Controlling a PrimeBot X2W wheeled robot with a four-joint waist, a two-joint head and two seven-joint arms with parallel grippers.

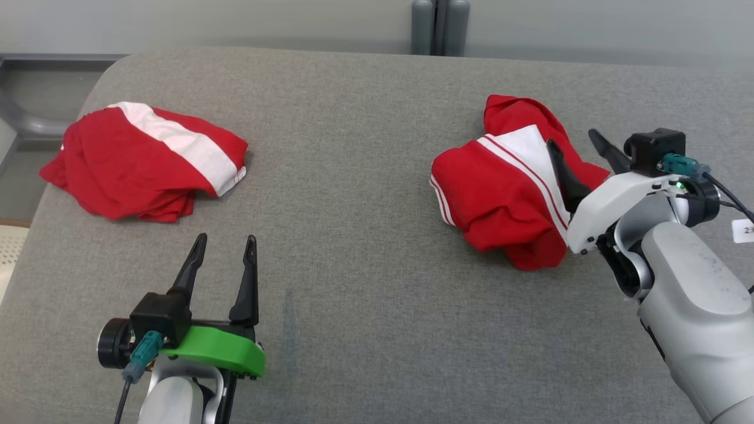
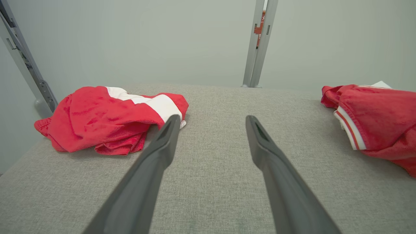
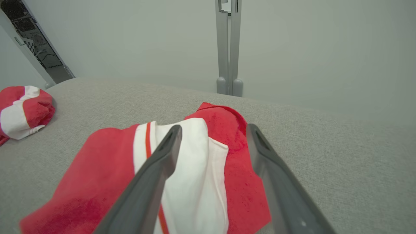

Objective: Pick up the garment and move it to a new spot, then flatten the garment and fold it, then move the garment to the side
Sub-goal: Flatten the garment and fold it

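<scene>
Two crumpled red garments with white stripes lie on the grey table. One garment (image 1: 506, 188) (image 3: 208, 175) (image 2: 377, 123) sits at the right. My right gripper (image 1: 574, 141) (image 3: 211, 133) hovers open over its right side, nothing between the fingers. The other garment (image 1: 141, 162) (image 2: 104, 120) (image 3: 22, 110) lies at the far left. My left gripper (image 1: 227, 241) (image 2: 211, 123) stands open near the front edge, below and to the right of that garment, apart from it and holding nothing.
The grey fabric-covered table (image 1: 353, 176) has a rounded far-left corner. A grey post (image 1: 439, 26) stands behind its far edge. A metal frame (image 1: 23, 88) and a drop to the floor lie beyond the left edge. Bare table surface separates the garments.
</scene>
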